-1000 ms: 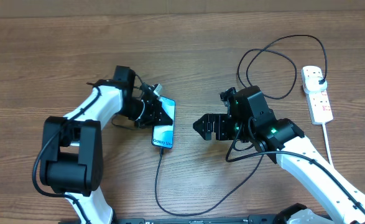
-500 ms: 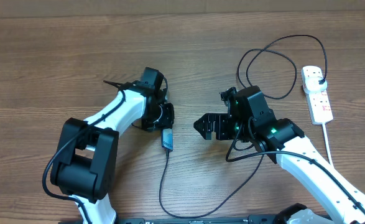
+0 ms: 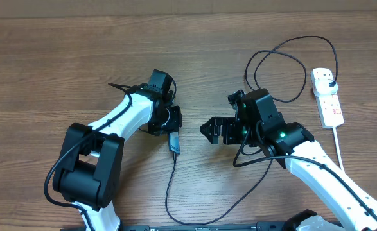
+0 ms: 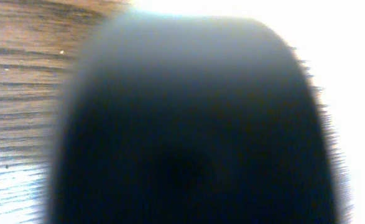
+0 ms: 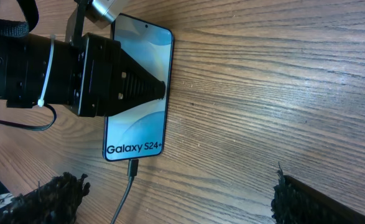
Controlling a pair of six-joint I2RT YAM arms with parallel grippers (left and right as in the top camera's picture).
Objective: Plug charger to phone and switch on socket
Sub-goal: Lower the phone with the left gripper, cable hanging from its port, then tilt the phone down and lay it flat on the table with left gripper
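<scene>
- Left gripper point(image 3: 173, 124) is clamping the phone point(image 5: 137, 127), one finger point(image 5: 138, 87) lying across it.
- Right gripper point(image 5: 179, 196) is hovering wide open, holding nothing.
- The phone is showing "Galaxy S24+".

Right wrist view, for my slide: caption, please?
Left gripper grips the lit Galaxy S24+ phone, charger plugged into its bottom edge.

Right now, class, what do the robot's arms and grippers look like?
Both have white curved links, bulky black joints and loose black cables. The left arm wears a white zip tie behind its black, tapering left gripper. The right arm shows green lights; right gripper black.
</scene>
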